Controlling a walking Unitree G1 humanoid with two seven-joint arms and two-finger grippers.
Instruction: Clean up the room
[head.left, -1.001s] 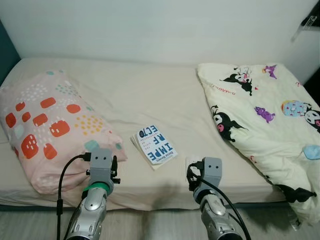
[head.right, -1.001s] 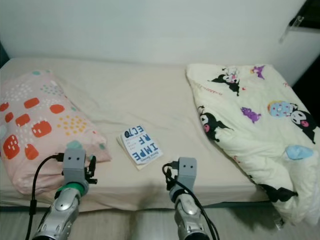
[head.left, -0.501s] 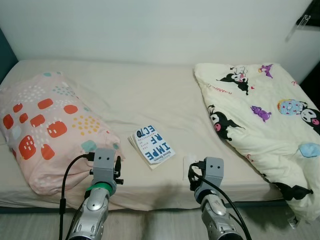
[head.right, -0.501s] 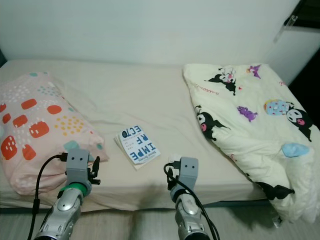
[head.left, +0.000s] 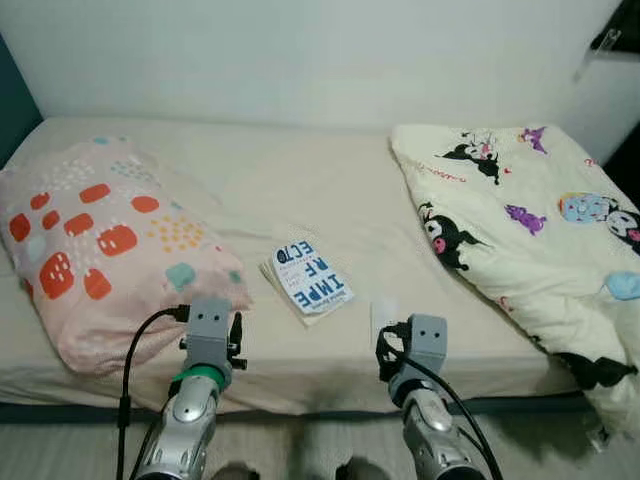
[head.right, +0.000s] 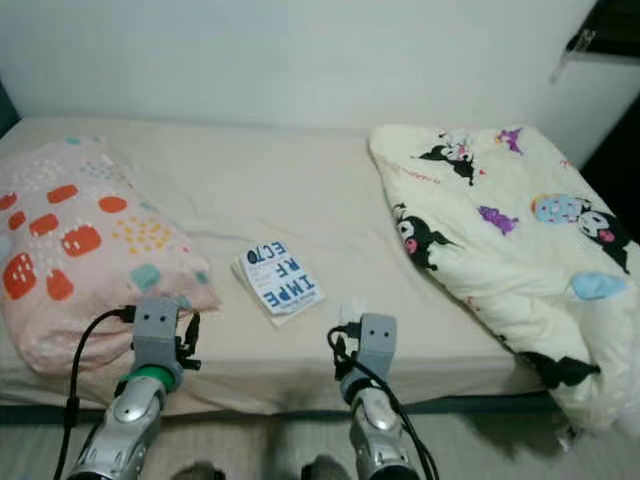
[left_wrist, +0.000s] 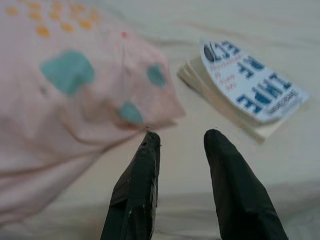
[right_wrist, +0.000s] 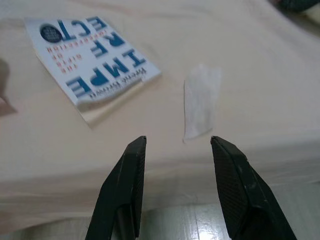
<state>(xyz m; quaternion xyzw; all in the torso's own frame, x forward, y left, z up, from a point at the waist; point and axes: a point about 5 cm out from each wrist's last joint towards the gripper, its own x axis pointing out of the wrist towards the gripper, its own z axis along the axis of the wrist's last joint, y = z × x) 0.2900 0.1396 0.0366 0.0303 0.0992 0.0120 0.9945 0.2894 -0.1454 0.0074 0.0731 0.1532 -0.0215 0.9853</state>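
Observation:
A white book with blue lettering (head.left: 308, 284) lies flat near the front middle of the beige bed (head.left: 300, 190). Just right of it rests a small white slip of paper (head.left: 384, 313). A pink pillow with orange and teal patches (head.left: 105, 245) sits on the bed's left side. A cream cartoon-print blanket (head.left: 520, 225) covers the right side and hangs over the front corner. My left gripper (left_wrist: 180, 142) is open, low before the pillow's corner. My right gripper (right_wrist: 177, 142) is open, just short of the paper (right_wrist: 201, 100), with the book (right_wrist: 92, 65) beside it.
A white wall runs behind the bed. Pale floor (head.left: 300, 440) shows under the bed's front edge, where both arms hang. A dark panel (head.left: 12, 100) stands at the far left, and a dark gap (head.left: 625, 160) at the far right.
The whole view has drifted slightly, so the bed sits a little higher and closer in frame. Both grippers keep the same pose before the bed's front edge.

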